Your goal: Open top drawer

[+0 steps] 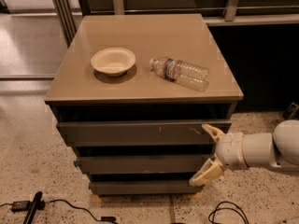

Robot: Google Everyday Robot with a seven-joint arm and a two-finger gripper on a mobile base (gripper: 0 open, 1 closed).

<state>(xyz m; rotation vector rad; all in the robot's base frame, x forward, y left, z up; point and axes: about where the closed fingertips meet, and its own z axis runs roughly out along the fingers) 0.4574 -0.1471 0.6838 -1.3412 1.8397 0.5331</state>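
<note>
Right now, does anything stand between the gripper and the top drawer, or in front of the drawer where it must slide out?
Nothing visible does. The gripper is at the right end of the top drawer, jaws open, the upper one by its front. Nothing stands before that front.

Gripper (199, 155) spread, perhaps touching top drawer (135, 133)

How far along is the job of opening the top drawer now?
Done: the gripper sits at the right end of the top drawer, open. In hand: taking hold of its front. Left: the whole pull; the drawer's inside does not show yet.
</note>
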